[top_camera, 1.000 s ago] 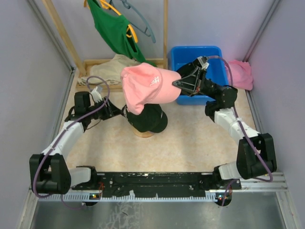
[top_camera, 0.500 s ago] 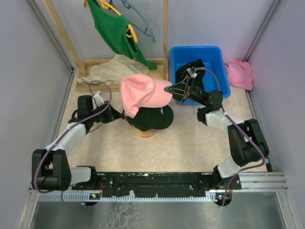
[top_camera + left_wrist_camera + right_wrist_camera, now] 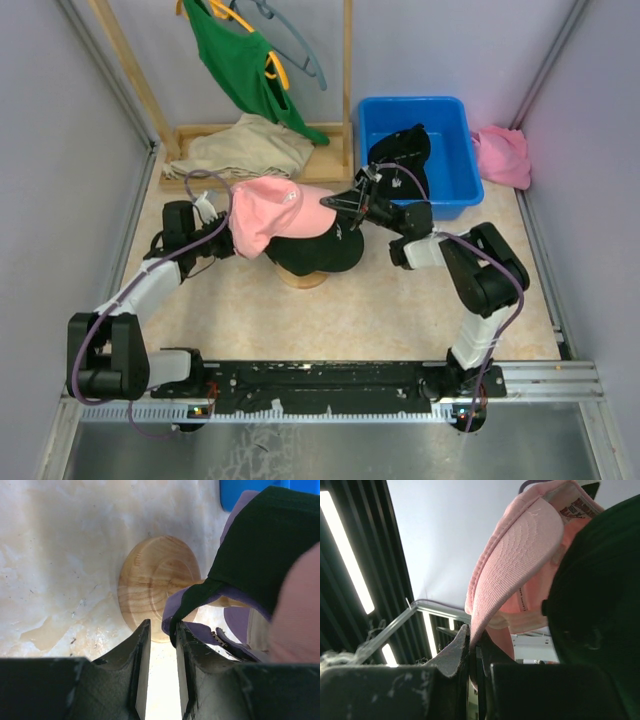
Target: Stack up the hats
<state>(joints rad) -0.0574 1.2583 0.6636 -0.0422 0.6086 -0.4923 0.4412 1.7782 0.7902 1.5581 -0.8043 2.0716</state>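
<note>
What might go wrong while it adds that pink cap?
The pink cap sits off to one side of the black cap, pinched only by its brim in the right hand; let go now, it may slide off. The left hand, at the edge of the black cap under it, may tug both off the wooden stand.

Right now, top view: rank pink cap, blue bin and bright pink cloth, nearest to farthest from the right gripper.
1. pink cap: its brim is pinched in the right gripper, crown to the left.
2. blue bin: just behind, to the right.
3. bright pink cloth: far right, beyond the bin.
</note>
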